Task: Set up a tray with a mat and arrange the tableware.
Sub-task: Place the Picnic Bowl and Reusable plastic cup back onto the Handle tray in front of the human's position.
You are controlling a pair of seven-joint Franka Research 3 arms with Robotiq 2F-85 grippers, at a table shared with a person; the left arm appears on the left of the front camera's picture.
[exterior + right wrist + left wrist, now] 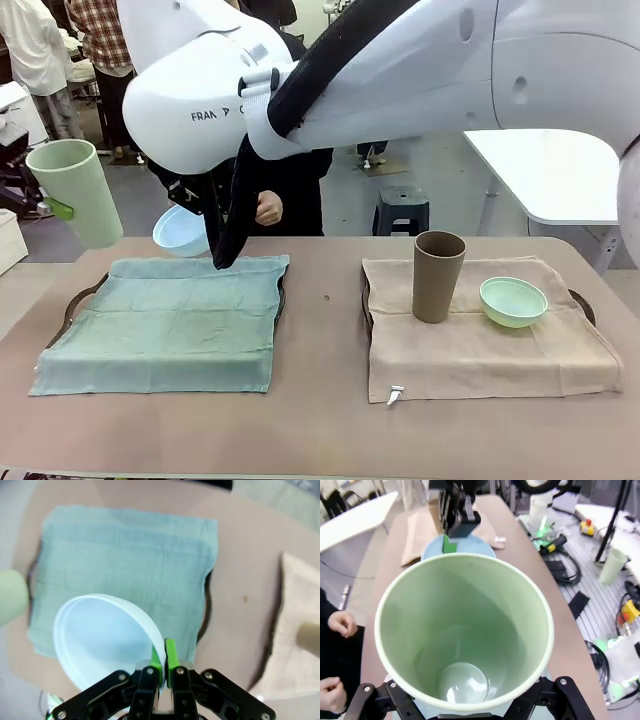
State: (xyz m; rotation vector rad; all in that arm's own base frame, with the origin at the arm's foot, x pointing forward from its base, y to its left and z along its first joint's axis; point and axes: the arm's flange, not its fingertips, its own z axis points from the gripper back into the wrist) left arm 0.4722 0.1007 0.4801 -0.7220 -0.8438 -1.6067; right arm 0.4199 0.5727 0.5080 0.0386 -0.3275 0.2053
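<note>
Upper left of the front frame: left gripper [58, 208] holds the pale green cup [75, 190] in the air, tilted, a green pad on its wall; in the left wrist frame the cup [465, 635] mouth faces the camera and the fingers are mostly hidden under it, so grip judged spread wide around the cup

Just right of it, upper middle-left of the front frame, the right gripper [195, 205] holds the light blue bowl [180, 232] above the far edge of the green mat [165, 320]; right wrist frame shows the fingers pinched narrow on the bowl [107, 640] rim, one pad [170, 652] inside and one outside, bowl hanging tilted over the mat [130, 560]

Green mat lies over the left tray [80, 297], bare of tableware. Right side of the frame: brown cup [438, 276] upright and mint bowl [513, 301] just beside it on the beige mat [480, 345]; that side looks finished

Step in hand, judged: set bowl and cup on the green mat. Doing it well:
- level the bowl before lowering, rim pinch lets it swing
- lower until the base touches the cloth, then open; dropping may wrinkle the mat
- bring the cup upright first, place it apart from the bowl, mirroring the beige side
- arms are near each other, so place one at a time
- person's hand [268, 209] is behind the far edge, keep clear
</note>
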